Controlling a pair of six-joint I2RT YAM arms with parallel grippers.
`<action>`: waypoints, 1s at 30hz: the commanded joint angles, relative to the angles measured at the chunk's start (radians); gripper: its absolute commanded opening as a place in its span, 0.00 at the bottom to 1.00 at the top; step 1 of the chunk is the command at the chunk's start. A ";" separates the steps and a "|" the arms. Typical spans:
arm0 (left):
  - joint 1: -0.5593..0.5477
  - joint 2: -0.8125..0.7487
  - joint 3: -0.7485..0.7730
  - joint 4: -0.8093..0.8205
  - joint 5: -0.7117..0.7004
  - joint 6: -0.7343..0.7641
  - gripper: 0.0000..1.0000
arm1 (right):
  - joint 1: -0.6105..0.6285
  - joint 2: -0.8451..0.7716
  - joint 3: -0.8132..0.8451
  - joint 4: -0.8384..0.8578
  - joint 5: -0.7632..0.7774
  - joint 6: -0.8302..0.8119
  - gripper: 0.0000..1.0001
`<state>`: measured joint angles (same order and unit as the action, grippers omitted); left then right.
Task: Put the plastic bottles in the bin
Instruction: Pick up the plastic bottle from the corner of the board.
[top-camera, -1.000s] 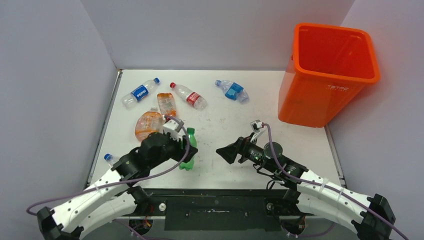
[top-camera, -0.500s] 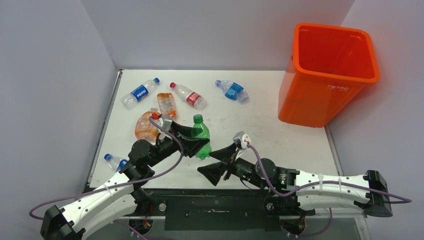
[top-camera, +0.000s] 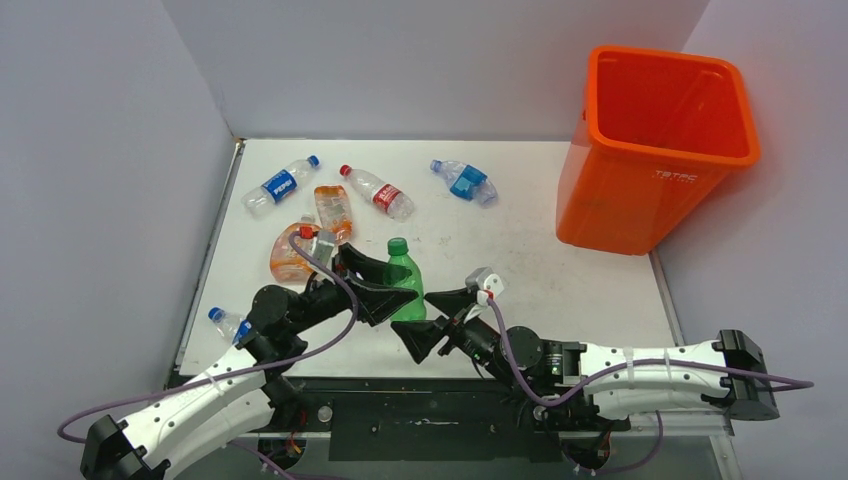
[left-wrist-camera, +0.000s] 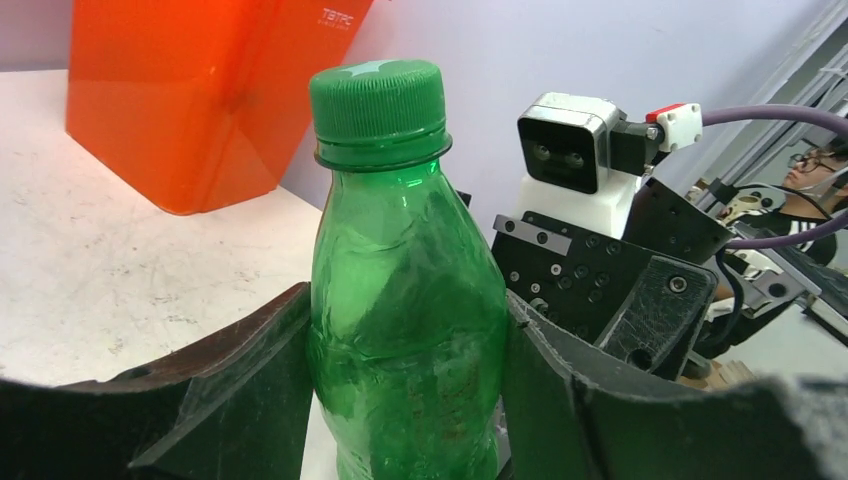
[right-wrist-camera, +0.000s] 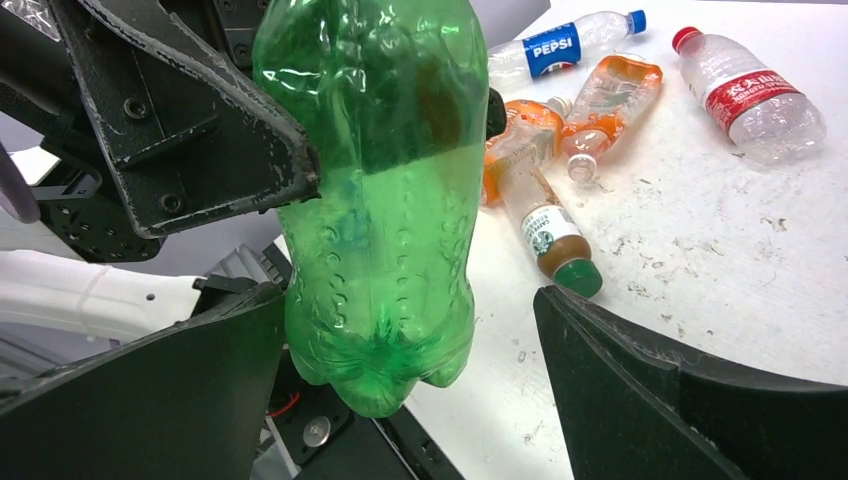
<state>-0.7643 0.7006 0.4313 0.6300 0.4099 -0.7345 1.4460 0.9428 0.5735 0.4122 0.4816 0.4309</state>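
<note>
Fingers of your left gripper (top-camera: 395, 298) clasp the green bottle (top-camera: 403, 280) upright above the surface (top-camera: 520, 250); your right gripper (top-camera: 428, 320) stands spread around its base; the bin (top-camera: 640, 190) stands far right.

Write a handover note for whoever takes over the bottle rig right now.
Left gripper: shut on the green bottle, held upright off the table.
Right gripper: open, fingers either side of its base, not gripping.
Bin: far right, no bottle visible inside.
Left to do: bin the green one, then the Pepsi bottle, red-label bottle, blue-label bottle, two orange bottles and blue-capped bottle lying on the table.
</note>
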 joint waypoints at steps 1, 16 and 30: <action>-0.008 -0.035 0.015 0.084 0.106 -0.084 0.08 | -0.010 0.017 0.033 0.023 0.095 -0.042 1.00; -0.034 -0.024 -0.018 0.041 0.142 -0.078 0.65 | -0.005 -0.056 -0.072 0.152 0.025 -0.073 0.35; -0.137 0.019 0.009 -0.067 0.076 0.051 0.32 | 0.007 -0.048 -0.100 0.239 -0.009 -0.093 0.32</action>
<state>-0.8459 0.7113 0.4084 0.6140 0.4007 -0.7109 1.4677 0.9077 0.4614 0.5503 0.4229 0.3580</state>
